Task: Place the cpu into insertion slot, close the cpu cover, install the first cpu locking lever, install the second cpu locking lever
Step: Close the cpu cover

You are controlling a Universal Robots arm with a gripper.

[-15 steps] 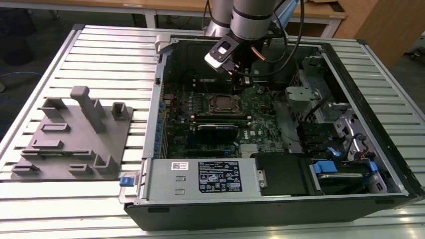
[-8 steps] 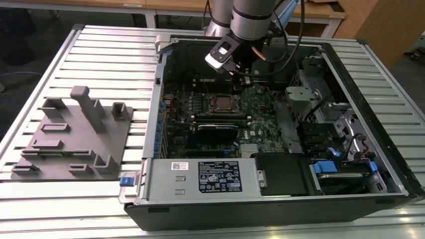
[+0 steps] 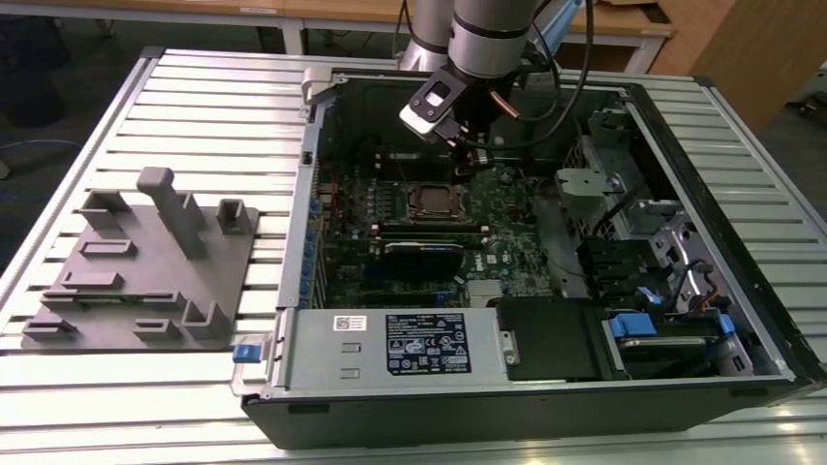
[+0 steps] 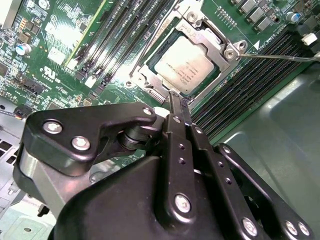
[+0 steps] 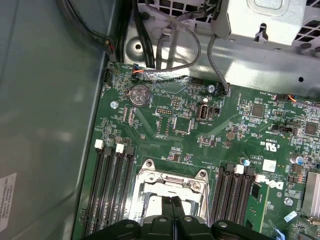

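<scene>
Exterior view, entries from the exterior view's left to its right.

1. Fixture plate: matte grey, moulded, with upright pegs and pockets. It lies on a ribbed pale-metal table.
2. Computer case: black sheet steel, on its side and open, with a green circuit board on its floor.
3. Insertion slot: square and dark-rimmed, near the board's middle.
4. Gripper: black, jointed links. It hangs low over the board on the slot's far side, so the slot lies just nearward of it.

Second wrist view.

5. Gripper: its 2 fingers are pressed flat together with nothing between them. The tips sit just beside 1 side of the slot, and the seam between them points across it.
6. Cpu: flat square with a dull silver-grey lid, seated level in the slot.
7. Cpu cover: thin stamped steel frame, down around the chip, which shows through its window.
8. Levers: 1 thin steel rod runs out from a slot corner over the long black memory slots. Another rod lies along the opposite side. I cannot tell if either is latched.
</scene>
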